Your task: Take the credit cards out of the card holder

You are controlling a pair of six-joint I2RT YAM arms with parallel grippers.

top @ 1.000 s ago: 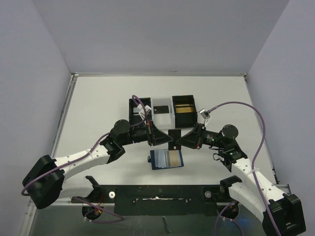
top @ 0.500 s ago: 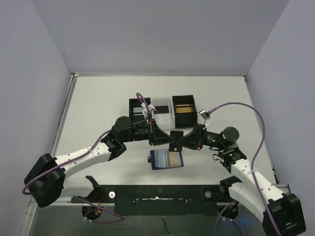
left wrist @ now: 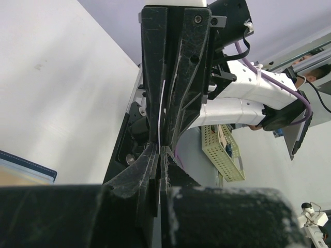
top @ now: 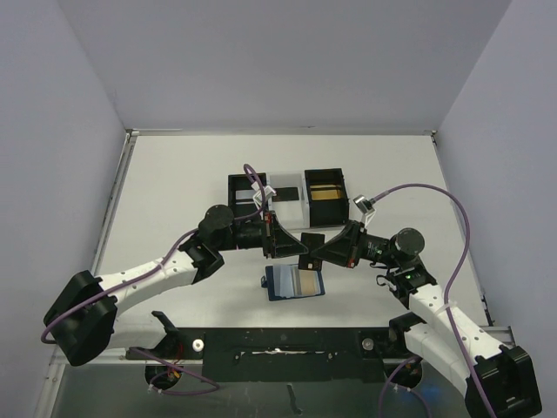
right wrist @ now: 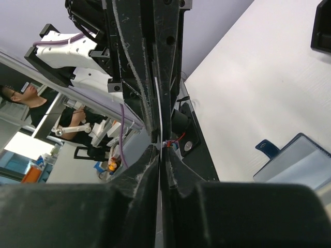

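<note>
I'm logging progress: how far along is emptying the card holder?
Possibly done: a gold flat piece lies in the black box on the right; whether it is a card I cannot tell. In hand: a thin dark card is pinched by both the left hand and the right hand. To do: the open navy-blue bifold card holder shows at least a tan card inside.
</note>
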